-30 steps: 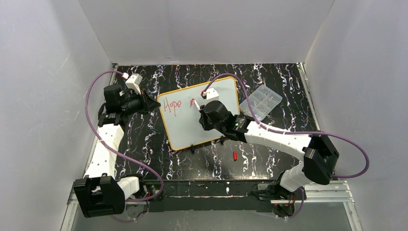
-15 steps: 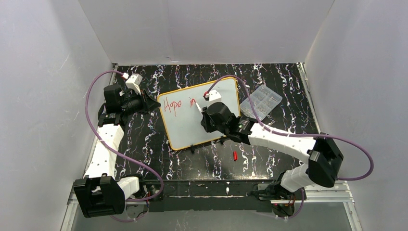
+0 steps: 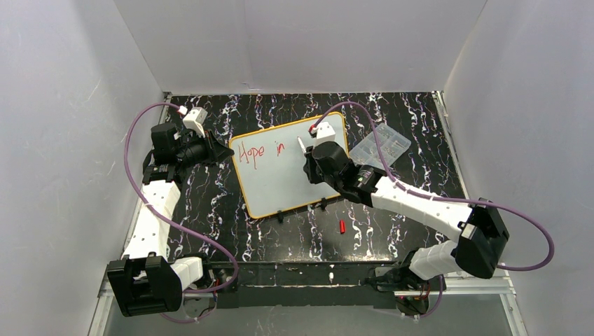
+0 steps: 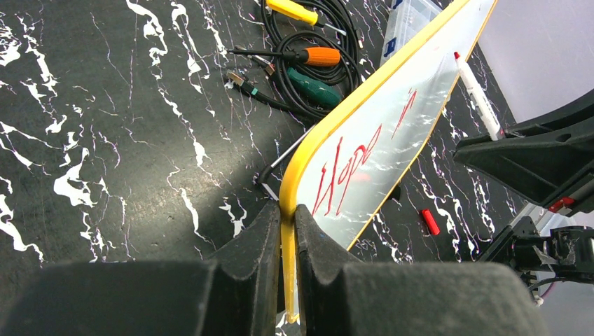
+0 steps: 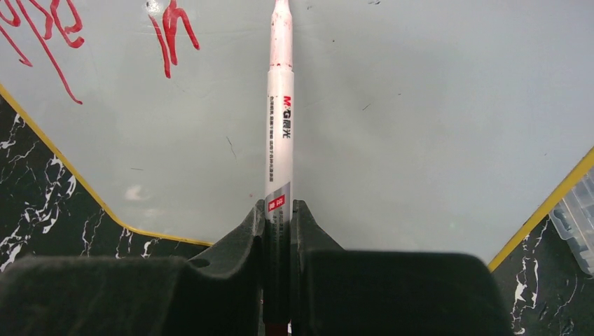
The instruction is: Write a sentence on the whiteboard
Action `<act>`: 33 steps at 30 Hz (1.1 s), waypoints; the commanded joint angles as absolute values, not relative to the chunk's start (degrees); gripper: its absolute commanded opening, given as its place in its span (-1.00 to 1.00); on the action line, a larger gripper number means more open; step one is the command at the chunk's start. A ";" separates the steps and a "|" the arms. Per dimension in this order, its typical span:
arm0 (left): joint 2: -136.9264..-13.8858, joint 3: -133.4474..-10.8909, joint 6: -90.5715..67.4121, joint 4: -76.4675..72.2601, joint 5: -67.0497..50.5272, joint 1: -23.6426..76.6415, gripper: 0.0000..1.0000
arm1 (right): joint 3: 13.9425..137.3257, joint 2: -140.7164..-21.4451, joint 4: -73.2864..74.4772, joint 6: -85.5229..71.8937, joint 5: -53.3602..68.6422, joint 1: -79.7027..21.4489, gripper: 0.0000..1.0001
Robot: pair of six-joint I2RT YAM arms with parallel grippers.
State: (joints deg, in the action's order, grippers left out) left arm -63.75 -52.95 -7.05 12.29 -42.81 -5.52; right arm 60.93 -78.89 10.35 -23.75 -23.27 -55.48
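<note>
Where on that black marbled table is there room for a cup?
Bare patches: the near strip between the orange-rimmed whiteboard and the arm bases, left of the red cap; the far strip along the back wall. Crowded: by the clear plastic parts box, under the right arm.

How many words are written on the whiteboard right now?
2. "Hope" sits near the whiteboard's left edge; "in" is just right of it, before the marker tip. Nothing seems hidden.

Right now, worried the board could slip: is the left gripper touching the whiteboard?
Touching. The left wrist view shows the left gripper clamped on the yellow rim of the whiteboard, no gap.
</note>
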 commanded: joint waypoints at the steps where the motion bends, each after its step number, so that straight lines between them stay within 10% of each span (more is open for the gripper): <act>1: -62.44 -52.91 -6.46 12.57 -44.98 -5.19 -1.00 | 62.17 -78.96 9.58 -22.95 -23.87 -54.92 -0.97; 33: -62.07 -52.82 -6.52 12.57 -44.86 -5.10 -1.00 | 58.25 -78.93 12.81 -26.99 -22.26 -54.58 -0.97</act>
State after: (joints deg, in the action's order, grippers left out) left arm -63.75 -52.95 -7.05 12.27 -42.61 -5.52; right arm 59.09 -80.36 10.76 -25.54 -19.84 -54.78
